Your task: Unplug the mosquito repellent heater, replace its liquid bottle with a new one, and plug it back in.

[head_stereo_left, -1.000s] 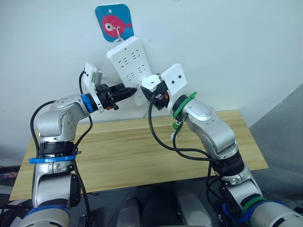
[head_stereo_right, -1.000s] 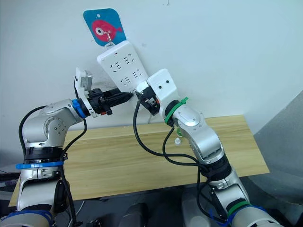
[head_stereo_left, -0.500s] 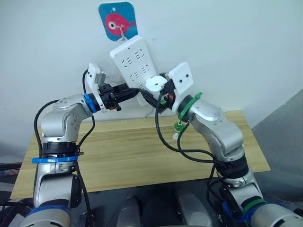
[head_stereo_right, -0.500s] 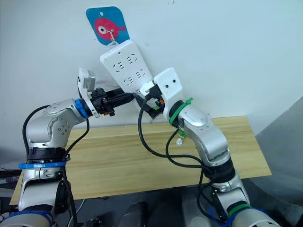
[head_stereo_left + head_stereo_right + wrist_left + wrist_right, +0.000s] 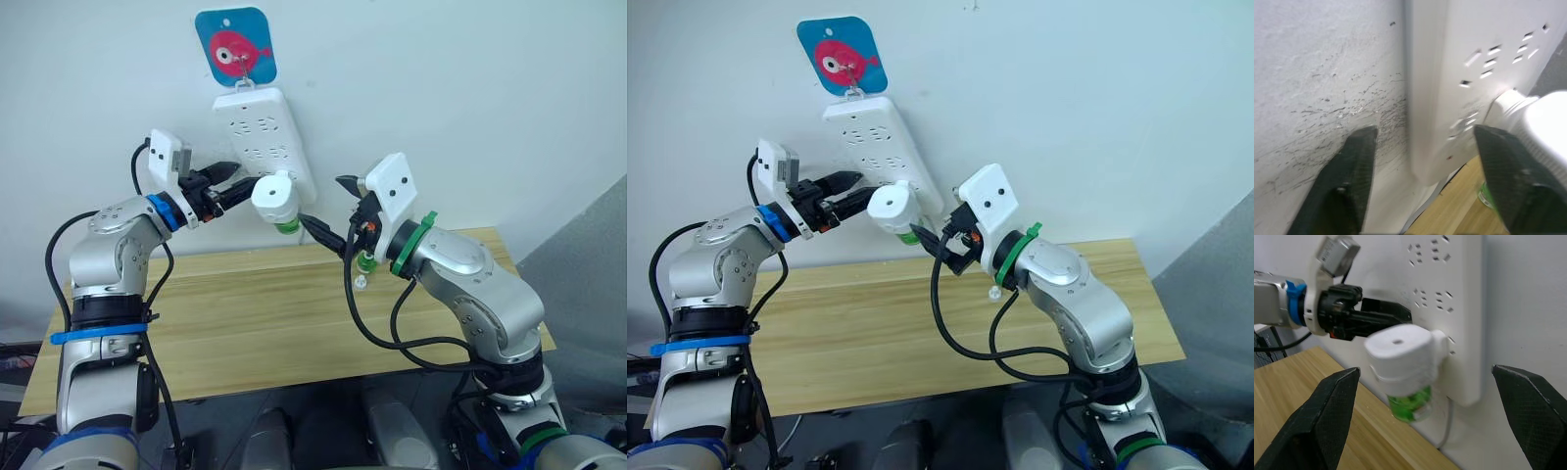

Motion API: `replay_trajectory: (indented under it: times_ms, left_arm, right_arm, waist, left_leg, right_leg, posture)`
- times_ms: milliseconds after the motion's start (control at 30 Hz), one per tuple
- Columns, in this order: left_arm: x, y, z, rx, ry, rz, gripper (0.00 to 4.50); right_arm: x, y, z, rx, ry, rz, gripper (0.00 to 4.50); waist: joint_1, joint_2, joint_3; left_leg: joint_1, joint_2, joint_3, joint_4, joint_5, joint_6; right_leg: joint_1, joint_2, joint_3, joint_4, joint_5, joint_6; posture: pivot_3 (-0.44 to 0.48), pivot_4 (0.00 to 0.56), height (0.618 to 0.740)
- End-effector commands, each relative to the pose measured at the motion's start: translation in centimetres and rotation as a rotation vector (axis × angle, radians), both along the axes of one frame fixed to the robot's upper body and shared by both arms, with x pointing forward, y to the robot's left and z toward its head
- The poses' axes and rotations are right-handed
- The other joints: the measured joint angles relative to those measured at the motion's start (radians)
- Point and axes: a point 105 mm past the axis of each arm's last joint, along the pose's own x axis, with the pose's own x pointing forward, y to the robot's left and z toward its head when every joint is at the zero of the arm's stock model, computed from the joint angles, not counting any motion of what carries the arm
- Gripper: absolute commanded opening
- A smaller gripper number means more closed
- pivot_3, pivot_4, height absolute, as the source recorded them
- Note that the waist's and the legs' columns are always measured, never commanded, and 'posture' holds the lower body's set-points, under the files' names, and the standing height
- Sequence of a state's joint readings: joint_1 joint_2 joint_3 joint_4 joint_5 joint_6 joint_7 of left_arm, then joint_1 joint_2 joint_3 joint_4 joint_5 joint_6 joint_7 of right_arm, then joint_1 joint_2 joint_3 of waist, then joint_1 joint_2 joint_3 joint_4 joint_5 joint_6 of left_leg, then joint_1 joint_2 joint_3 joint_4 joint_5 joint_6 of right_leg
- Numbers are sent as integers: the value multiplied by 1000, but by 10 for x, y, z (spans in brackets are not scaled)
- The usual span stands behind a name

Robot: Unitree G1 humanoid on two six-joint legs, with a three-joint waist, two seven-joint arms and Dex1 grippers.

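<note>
The mosquito repellent heater is sitting plugged into the power strip on the far wall, its green bottle hanging beneath. I am holding my left gripper spread beside the strip, and my right gripper released near the heater.

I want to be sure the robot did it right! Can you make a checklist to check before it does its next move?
1. Mosquito repellent heater plugged into the power strip: ok, seated against its lower sockets.
2. Green liquid bottle fitted under the heater: ok.
3. Right gripper let go: ok, open and apart from the heater.
4. Left gripper let go: ok, open, fingers beside the strip.
5. Strip hanging on its fish hook: ok.
6. Bottle is the new one: cannot tell.
</note>
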State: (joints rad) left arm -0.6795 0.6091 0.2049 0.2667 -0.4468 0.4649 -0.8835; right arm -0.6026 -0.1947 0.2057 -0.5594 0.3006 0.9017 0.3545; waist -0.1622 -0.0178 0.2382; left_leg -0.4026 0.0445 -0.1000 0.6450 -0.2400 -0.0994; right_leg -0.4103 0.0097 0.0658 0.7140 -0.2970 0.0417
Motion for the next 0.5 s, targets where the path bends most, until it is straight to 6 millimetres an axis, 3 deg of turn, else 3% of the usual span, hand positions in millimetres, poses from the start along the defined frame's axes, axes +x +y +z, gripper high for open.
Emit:
replay_trajectory:
  times_ms: [33, 200, 267, 367, 500]
  left_arm:
    - [-9, 30, 17, 16, -56, 94, 3953]
    - [-28, 53, 9, 121, -49, 118, 3953]
    - [-49, 49, -2, 206, -20, 27, 3953]
    - [-93, 26, -26, 331, 65, -210, 4002]
    - [-129, -8, -32, 304, 96, -354, 4002]
  right_arm:
    - [-8, -3, 8, 20, -43, 17, 4500]
    - [-12, -2, 2, -6, -39, 38, 4500]
    - [-14, 0, -1, -17, -38, 56, 4500]
    - [-18, 2, -4, -26, -40, 88, 3929]
    - [-25, 9, -5, -31, -46, 151, 2545]
  waist:
    - [-4, 0, 0]
    - [-1, 0, 0]
    - [2, -1, 0]
    - [9, -2, -1]
    - [42, -2, -1]
  left_leg:
    - [0, 0, 0, 0, 0, 0]
    - [1, 1, 0, -1, 0, 0]
    - [1, 1, 0, -2, 0, 0]
    - [0, 2, 2, -2, 0, 0]
    - [0, 1, 3, -2, 0, 0]
  right_leg:
    - [0, 0, 0, 0, 0, 0]
    - [0, 1, 1, 1, -1, -1]
    - [0, 1, 1, 0, -1, -1]
    - [-1, 0, 2, -1, -1, -1]
    - [-1, -1, 2, -1, -1, -1]
  posture:
    - [-124, 161, 725]
    - [-104, 159, 725]
    - [-94, 161, 725]
    - [-78, 162, 725]
    - [-55, 162, 725]
